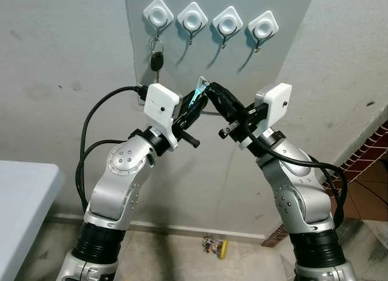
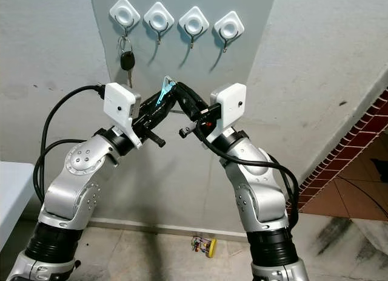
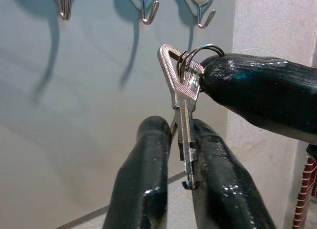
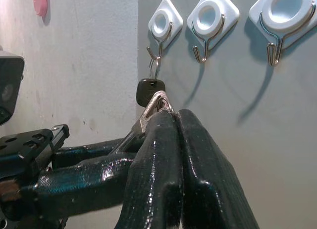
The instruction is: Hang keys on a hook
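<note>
Passing the key (image 3: 183,108) between grippers, mid-air below the hooks (image 1: 228,23).
Left gripper (image 3: 181,155) clamped on the blade, right gripper (image 4: 174,121) pinched on the ring end. One hook already holds a black key (image 1: 157,61). Next I'd free one grip and lift the ring onto an empty hook.

Both grippers' fingers (image 1: 209,90) meeting on key (image 1: 198,90), below hooks (image 1: 210,23)

hooks (image 1: 211,21): white pads, silver wire
panel (image 1: 291,8): pale grey-blue
key (image 3: 182,98): silver
hung key (image 1: 156,62): black head
bricks (image 1: 370,155): red
desk (image 1: 24,190): white
</note>
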Motion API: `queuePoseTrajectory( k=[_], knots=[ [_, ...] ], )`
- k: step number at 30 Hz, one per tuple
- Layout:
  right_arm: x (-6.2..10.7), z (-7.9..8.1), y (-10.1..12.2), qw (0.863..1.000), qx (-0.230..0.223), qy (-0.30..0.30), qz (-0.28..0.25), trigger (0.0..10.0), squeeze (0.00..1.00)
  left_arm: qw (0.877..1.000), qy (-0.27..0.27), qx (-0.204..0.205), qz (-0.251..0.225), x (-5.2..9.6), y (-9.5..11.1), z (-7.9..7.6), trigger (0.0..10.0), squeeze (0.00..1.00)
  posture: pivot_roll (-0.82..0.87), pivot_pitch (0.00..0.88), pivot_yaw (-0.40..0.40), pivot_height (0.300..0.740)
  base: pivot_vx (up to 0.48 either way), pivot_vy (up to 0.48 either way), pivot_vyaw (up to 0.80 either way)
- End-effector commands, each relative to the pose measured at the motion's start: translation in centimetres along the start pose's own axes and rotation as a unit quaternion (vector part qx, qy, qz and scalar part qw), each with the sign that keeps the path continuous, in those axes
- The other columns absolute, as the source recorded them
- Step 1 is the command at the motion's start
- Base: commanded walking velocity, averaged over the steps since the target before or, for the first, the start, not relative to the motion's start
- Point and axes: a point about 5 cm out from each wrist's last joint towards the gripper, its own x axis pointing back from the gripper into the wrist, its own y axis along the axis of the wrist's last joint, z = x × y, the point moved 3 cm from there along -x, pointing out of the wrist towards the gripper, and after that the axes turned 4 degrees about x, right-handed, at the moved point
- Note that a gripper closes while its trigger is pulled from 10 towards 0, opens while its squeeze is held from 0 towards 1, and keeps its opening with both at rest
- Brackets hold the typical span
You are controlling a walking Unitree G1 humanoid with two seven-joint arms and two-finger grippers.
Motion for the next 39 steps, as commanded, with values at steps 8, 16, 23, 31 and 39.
queuePoseTrajectory(
  k=[8, 16, 23, 31, 39],
  knots=[
    [0.0, 0.3, 0.4, 1.000, 0.005, 0.010, -0.004, 10.0, 0.00, 1.000, -0.006, -0.003, -0.008, -0.1, 0.7, -0.1, 0.0, 0.00, -0.11, 0.053, -0.039, 0.740, 0.000, 0.000, 0.00],
    [-0.1, 0.5, 0.9, 1.000, -0.004, 0.011, -0.018, 10.0, 0.00, 1.000, -0.005, -0.002, 0.001, -0.1, 0.4, -0.1, 0.0, 0.00, -0.12, 0.056, -0.039, 0.740, 0.000, 0.000, 0.00],
    [-0.1, 0.6, 1.5, 0.999, -0.030, 0.011, -0.035, 10.0, 0.00, 1.000, 0.009, 0.004, 0.008, 0.0, 0.1, 0.3, 0.0, 0.00, -0.12, 0.056, -0.041, 0.740, 0.000, 0.000, 0.00],
    [0.0, 0.5, 1.9, 0.996, -0.070, 0.016, -0.049, 10.0, 1.00, 1.000, 0.010, 0.010, 0.005, 0.0, 0.1, 0.2, 0.0, 0.00, -0.12, 0.049, -0.043, 0.740, 0.000, 0.000, 0.00],
    [0.1, 0.6, 1.9, 0.996, -0.073, 0.020, -0.046, 10.0, 1.00, 1.000, 0.011, 0.011, 0.005, -0.1, 0.1, 0.2, 0.0, 0.00, -0.12, 0.040, -0.046, 0.740, 0.000, 0.000, 0.00]
  ],
)
